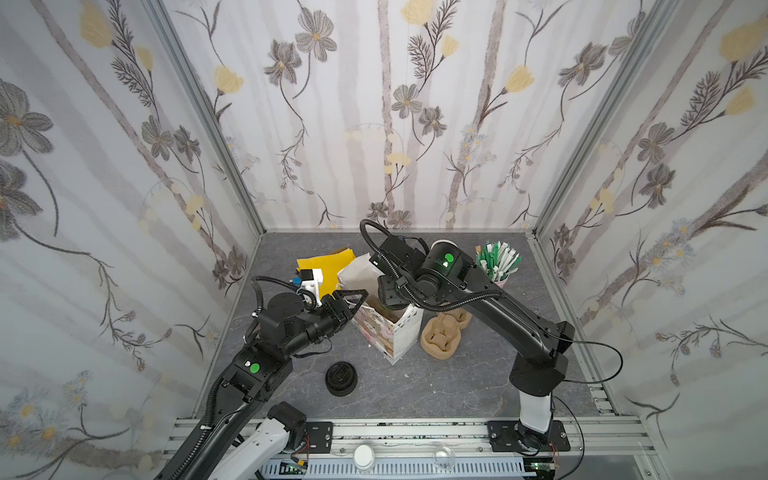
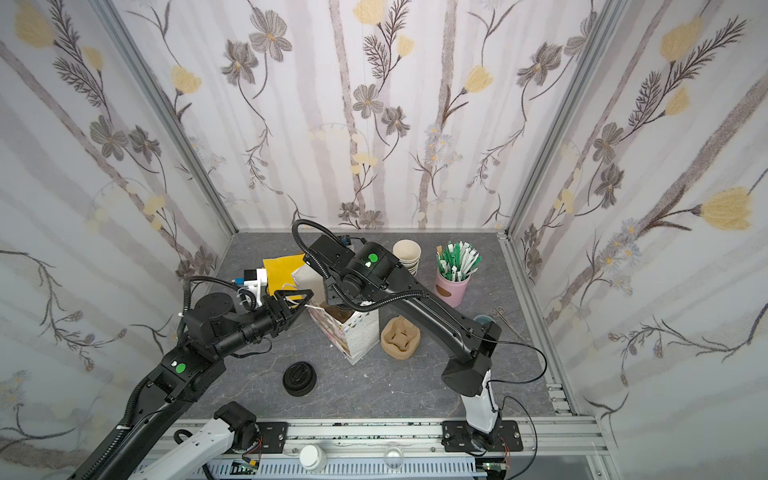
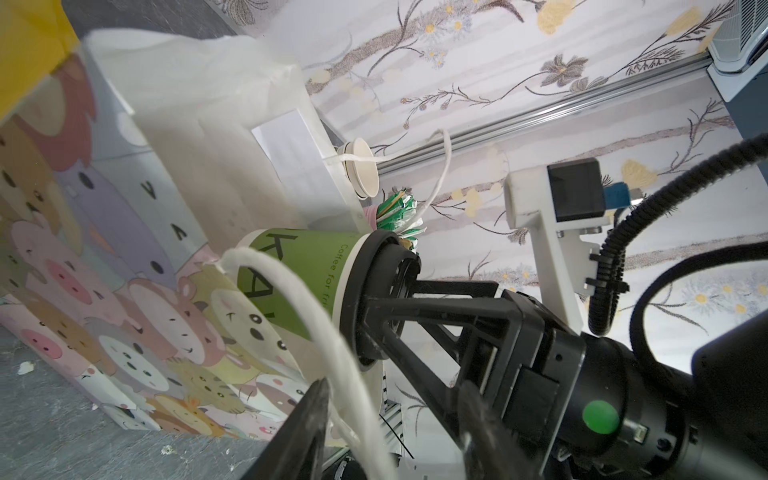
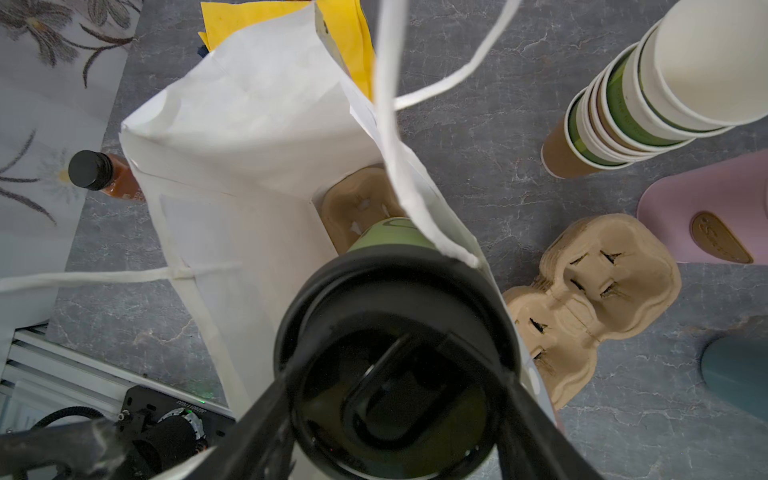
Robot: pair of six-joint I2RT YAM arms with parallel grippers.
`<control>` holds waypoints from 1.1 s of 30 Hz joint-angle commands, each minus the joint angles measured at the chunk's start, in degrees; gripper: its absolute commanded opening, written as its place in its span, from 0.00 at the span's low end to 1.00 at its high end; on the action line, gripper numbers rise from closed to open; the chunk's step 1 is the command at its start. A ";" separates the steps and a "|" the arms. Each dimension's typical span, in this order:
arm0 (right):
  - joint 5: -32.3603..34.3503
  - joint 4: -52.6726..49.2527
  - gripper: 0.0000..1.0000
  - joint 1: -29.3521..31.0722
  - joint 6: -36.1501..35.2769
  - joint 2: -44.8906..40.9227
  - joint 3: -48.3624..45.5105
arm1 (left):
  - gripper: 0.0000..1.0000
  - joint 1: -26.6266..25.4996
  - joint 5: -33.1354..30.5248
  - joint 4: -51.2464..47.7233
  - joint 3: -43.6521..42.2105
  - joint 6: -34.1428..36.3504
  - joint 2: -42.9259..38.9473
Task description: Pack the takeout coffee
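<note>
The takeout coffee (image 3: 291, 282), a green-bodied cup with a black sip lid (image 4: 395, 332), hangs in the mouth of the white paper bag (image 1: 390, 332) with cartoon animals on its side (image 3: 124, 291). Its lower body is inside the bag and its lid is above the rim. My right gripper (image 4: 395, 374) is shut on the lid from above. A pulp cup carrier (image 4: 353, 203) lies on the bag's floor under the cup. My left gripper (image 3: 395, 395) is at the bag's left rim (image 2: 297, 297), jaws apart, with the white handle cord (image 3: 332, 345) running loose between them.
A stack of black lids (image 1: 340, 378) sits near the front. Spare pulp carriers (image 2: 400, 336) lie right of the bag. Behind them stand lidless cups (image 2: 407, 253) and a pink holder of sachets (image 2: 455, 270). Yellow paper (image 1: 324, 262) is behind the bag and a sauce bottle (image 4: 104, 174) is to its left.
</note>
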 commanded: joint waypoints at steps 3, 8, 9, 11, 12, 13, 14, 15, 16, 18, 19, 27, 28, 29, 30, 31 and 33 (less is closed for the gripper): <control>-0.93 1.64 0.64 -0.72 -8.45 1.97 1.29 | 0.54 0.12 -5.11 -1.18 0.93 0.86 -0.59; -2.34 1.68 0.64 -0.90 -14.34 2.97 1.31 | 0.60 0.06 -7.66 -2.64 1.29 0.82 -1.07; -2.86 1.89 0.64 -1.03 -15.70 3.14 1.29 | 0.60 0.11 -8.02 -2.87 1.49 0.97 -1.14; -4.05 2.32 0.65 -1.28 -18.16 3.44 1.31 | 0.61 0.09 -9.28 -3.75 2.08 1.40 -1.32; -4.84 2.47 0.65 -1.38 -19.32 3.63 1.27 | 0.61 0.16 -10.32 -4.55 2.64 1.82 -1.55; -5.55 2.56 0.65 -1.44 -20.19 3.88 1.31 | 0.61 0.11 -11.55 -5.47 3.22 2.24 -1.83; -6.59 2.60 0.65 -1.65 -21.17 4.14 1.31 | 0.61 0.16 -13.40 -7.05 4.20 2.84 -2.16; -7.47 2.69 0.65 -1.78 -22.08 4.48 1.31 | 0.61 0.15 -15.56 -8.82 5.26 3.60 -2.51; -7.98 2.59 0.65 -1.85 -22.72 4.75 1.31 | 0.62 0.20 -17.66 -10.99 6.27 4.47 -2.70; -9.50 2.85 0.65 -2.37 -23.55 5.33 1.23 | 0.64 0.17 -23.79 -19.00 9.56 5.99 -1.97; -10.34 3.07 0.65 -2.65 -23.61 5.49 1.22 | 0.65 0.32 -25.61 -21.87 10.96 6.90 -1.27; -11.38 2.54 0.65 -3.08 -23.37 7.43 0.96 | 0.73 1.34 -28.11 -26.74 17.17 10.07 4.10; -11.18 2.28 0.65 -3.08 -23.05 7.62 0.96 | 0.74 1.37 -28.46 -26.74 17.65 10.31 4.64; -10.95 2.04 0.65 -3.10 -22.76 7.80 0.94 | 0.74 1.52 -28.78 -26.70 18.10 10.50 5.00; -10.59 1.61 0.65 -3.14 -22.32 8.06 1.05 | 0.75 1.69 -29.43 -26.66 18.68 10.66 5.40; -10.45 1.38 0.65 -3.14 -22.08 8.03 0.98 | 0.76 1.90 -30.12 -26.67 19.31 10.76 5.87; -10.11 1.37 0.65 -3.21 -20.97 7.64 0.44 | 0.76 2.41 -31.47 -26.63 20.65 11.58 6.92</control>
